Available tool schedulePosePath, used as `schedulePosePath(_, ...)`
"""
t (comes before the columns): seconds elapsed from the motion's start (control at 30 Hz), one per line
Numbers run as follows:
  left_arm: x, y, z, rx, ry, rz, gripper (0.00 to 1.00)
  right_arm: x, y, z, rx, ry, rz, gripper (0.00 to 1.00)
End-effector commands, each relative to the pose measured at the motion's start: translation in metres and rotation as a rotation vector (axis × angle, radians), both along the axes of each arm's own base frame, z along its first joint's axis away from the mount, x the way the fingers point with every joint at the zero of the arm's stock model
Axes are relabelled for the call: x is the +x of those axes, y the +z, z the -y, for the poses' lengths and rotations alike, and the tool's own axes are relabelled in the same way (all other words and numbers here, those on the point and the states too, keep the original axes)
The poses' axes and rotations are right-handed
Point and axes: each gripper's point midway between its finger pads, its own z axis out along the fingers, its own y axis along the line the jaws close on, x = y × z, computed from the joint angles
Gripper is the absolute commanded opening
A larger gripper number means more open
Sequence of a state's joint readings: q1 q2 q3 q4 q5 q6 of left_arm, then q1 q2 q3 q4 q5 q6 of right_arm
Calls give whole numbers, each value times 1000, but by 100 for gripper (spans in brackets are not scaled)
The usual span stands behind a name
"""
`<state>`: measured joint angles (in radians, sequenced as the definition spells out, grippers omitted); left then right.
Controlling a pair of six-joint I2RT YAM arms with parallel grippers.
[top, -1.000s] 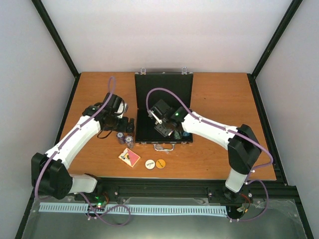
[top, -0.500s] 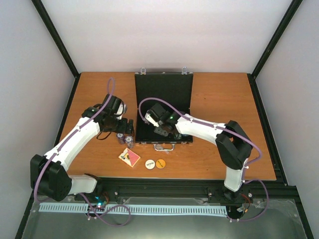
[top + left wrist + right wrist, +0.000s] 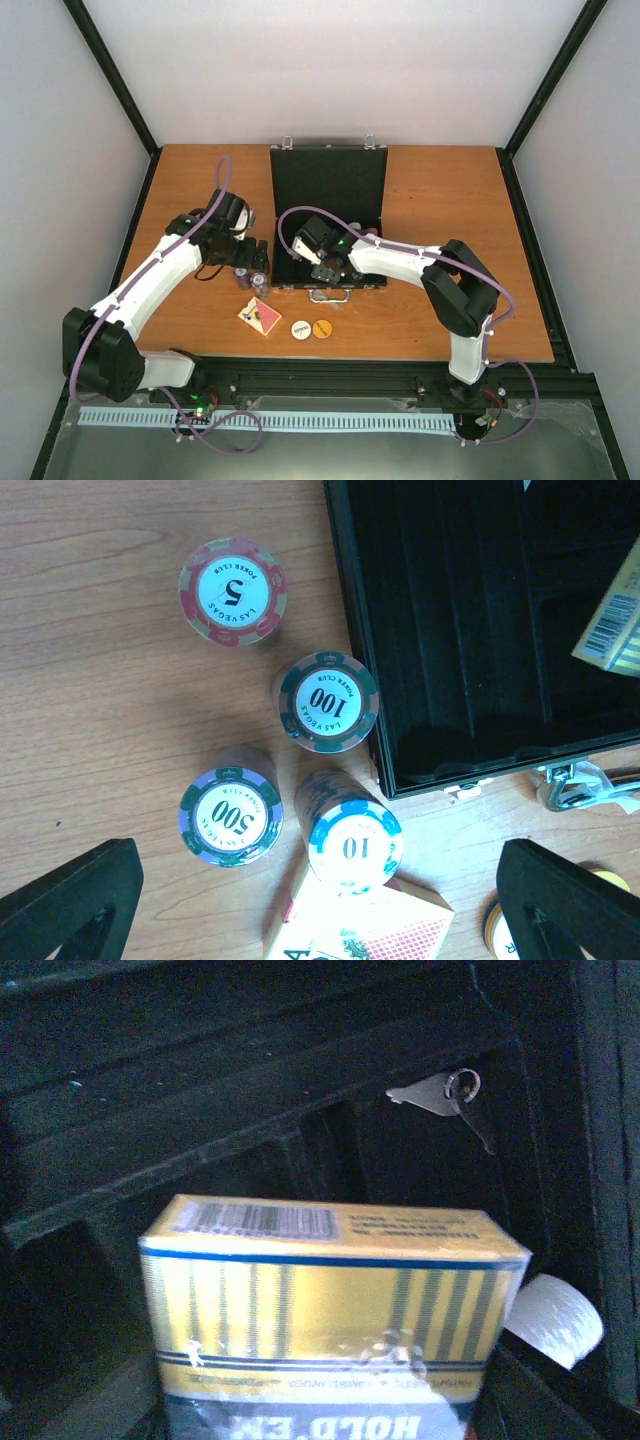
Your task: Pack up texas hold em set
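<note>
The wooden table (image 3: 450, 200) is carrying everything. The black case (image 3: 330, 185) is lying open at the middle of it. Its lid is standing up at the far side, and its silver handle (image 3: 330, 296) is pointing at the near edge.

The left gripper (image 3: 248, 258) is hovering just off the case's left side, above the chips, with its jaws standing wide apart and gripping nothing. The right gripper (image 3: 325, 268) is reaching down into the near part of the case. A yellow striped card deck (image 3: 330, 1300) is sitting right in front of its camera, on edge against the dark moulded tray. I cannot tell whether the fingers are grasping that deck or standing free of it.

A second, red-backed deck (image 3: 259, 316) is lying on the table nearer the near edge, left of the handle. Four chip stacks are standing beside the case's near-left corner: a red 5 stack (image 3: 233, 590), a green 100 stack (image 3: 328, 702) touching the case wall, a purple 500 stack (image 3: 229, 816) and a blue 10 stack (image 3: 355, 835).

A white disc (image 3: 300, 329) and an orange disc (image 3: 322, 328) are lying side by side just in front of the handle. A small silver key (image 3: 450, 1095) is resting inside the tray.
</note>
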<state>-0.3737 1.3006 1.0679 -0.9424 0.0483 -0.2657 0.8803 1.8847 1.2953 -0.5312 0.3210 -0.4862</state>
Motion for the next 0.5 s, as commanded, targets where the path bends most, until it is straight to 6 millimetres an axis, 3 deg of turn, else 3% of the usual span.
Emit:
schedulePosePath(0.0, 1, 1, 1, 1, 5, 0, 100, 3, -2, -1, 12, -9, 9, 78)
schedulePosePath(0.03, 1, 1, 1, 2, 4, 0, 100, 3, -2, -1, 16, -12, 4, 79)
schedulePosePath(0.13, 1, 1, 1, 2, 1, 1, 100, 1, -4, 0, 17, -15, -11, 94)
schedulePosePath(0.23, 1, 2, 2, 0, -1, 3, 100, 0, -1, 1, 21, -28, -11, 96)
schedulePosePath(0.47, 0, 1, 2, -2, -2, -1, 100, 13, 58, -16, 288, -136, -36, 99)
